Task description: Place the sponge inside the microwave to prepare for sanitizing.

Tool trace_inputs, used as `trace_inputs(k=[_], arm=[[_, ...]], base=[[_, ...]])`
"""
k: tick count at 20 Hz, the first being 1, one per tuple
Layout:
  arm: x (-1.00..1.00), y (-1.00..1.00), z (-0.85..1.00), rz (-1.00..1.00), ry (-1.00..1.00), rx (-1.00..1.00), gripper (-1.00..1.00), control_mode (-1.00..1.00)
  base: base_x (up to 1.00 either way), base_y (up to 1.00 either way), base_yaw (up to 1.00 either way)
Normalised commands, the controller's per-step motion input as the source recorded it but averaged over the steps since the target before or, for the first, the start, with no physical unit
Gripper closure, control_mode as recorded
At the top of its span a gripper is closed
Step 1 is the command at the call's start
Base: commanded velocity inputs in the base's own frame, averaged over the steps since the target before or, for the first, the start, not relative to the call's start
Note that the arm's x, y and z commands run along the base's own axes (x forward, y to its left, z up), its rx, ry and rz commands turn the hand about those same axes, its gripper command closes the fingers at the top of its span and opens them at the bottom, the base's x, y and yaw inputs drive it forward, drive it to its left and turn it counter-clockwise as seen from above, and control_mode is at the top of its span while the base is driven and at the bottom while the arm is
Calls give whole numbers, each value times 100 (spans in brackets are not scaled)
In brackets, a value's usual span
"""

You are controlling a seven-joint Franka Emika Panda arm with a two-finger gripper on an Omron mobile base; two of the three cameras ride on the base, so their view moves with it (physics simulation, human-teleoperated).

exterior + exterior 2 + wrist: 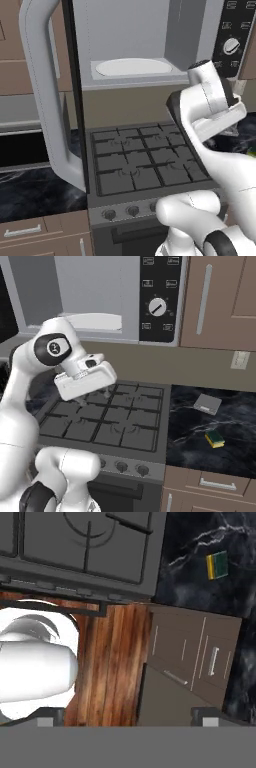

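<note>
The sponge (215, 438), yellow with a green side, lies on the dark marble counter right of the stove, and shows at the upper right of the hand view as well (216, 565). The microwave (95, 296) hangs above the stove with its door (47, 95) swung open to the left and its white turntable (132, 66) bare. My gripper (94, 397) hovers in front of the stove, pointing down, well left of the sponge. Its fingertips (50, 714) stand wide apart, open, with nothing between them.
The gas stove (145, 160) with black grates sits under the microwave. A small grey flat object (207, 403) lies on the counter behind the sponge. Brown cabinets (220, 301) hang right of the microwave, and drawers (200, 657) run below the counter.
</note>
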Motion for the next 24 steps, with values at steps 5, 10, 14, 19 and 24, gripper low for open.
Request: trace_inputs(k=[5,10,14,19,24], arm=[[48,-78,-9,-20,28,-3,-100,-100],[23,-88,-11,-14,4,8,-100,-100],[22,-90,-39,-8,0,11,-100,-100],[7,-74,-36,5,-2,11,-100,-100],[14,-53,-30,16,-14,0,-100,-100]], base=[[0,0,0],[0,0,0],[0,0,0],[0,0,0],[0,0,0]])
